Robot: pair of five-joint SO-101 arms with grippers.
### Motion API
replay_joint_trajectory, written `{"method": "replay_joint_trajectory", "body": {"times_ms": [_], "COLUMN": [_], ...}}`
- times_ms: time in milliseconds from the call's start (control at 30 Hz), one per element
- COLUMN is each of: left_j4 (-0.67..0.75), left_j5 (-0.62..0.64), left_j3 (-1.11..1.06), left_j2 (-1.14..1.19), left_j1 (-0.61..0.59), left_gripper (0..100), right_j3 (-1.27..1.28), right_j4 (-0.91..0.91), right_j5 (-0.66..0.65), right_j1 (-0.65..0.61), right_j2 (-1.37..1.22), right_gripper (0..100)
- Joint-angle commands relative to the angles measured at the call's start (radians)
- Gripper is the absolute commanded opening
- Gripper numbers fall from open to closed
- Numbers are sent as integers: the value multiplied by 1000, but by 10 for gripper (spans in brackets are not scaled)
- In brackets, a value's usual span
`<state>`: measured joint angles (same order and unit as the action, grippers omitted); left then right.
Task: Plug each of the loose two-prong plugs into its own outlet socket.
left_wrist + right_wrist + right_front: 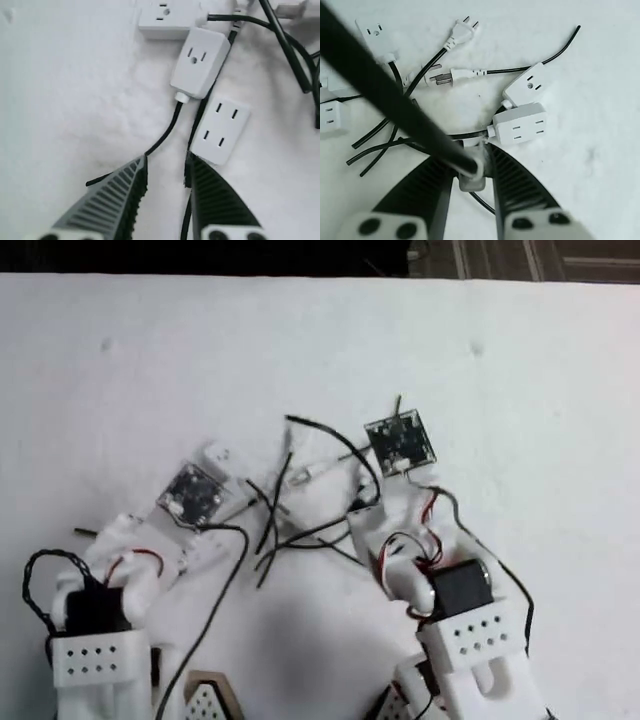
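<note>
My right gripper [472, 172] is shut on a white plug [470, 181] whose thick black cable [380, 85] runs up across the right wrist view. Just ahead of it lies a white four-slot outlet block [520, 125], with a single socket [527, 86] behind that. Two loose plugs lie farther off: a two-prong plug [461, 31] and a flat-blade plug [445, 77]. My left gripper [167, 167] stands open over a thin black cable [167, 127], beside another four-slot outlet block [220, 130] and a single socket [200, 59]. In the high view the right gripper [365, 522] sits by the cable tangle [270, 525].
Black cable ends [375, 150] fan out over the white table [120, 390]. Another socket [167, 15] lies past the left gripper's single socket, and one more socket [375, 32] sits at the far side of the tangle. A loose white plug [305, 472] lies mid-table.
</note>
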<state>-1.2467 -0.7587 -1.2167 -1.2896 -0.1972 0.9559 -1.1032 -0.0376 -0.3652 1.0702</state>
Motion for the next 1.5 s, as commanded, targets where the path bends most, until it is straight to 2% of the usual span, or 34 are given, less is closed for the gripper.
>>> {"method": "replay_joint_trajectory", "body": {"times_ms": [0,133,333,500,667,800,1033,1233,1467], "left_j4": [-8,21,18,21,72,101,132,126,129], "left_j5": [-32,-35,-63,-64,-26,35,215,338,460], "left_j3": [20,120,270,365,405,402,410,404,430], "left_j2": [176,417,769,934,1017,1067,1092,1090,1090], "left_j1": [47,48,47,48,50,99,183,252,255], "left_gripper": [166,170,258,256,256,255,255,171,164], "right_j3": [-6,15,35,37,37,37,37,43,52], "right_j4": [18,19,25,25,25,24,21,21,25], "right_j5": [15,11,11,11,11,11,11,11,11], "right_j1": [16,13,13,13,13,13,13,13,13], "right_j2": [16,16,16,16,16,16,16,16,18], "right_gripper": [17,17,17,17,17,17,17,17,17]}}
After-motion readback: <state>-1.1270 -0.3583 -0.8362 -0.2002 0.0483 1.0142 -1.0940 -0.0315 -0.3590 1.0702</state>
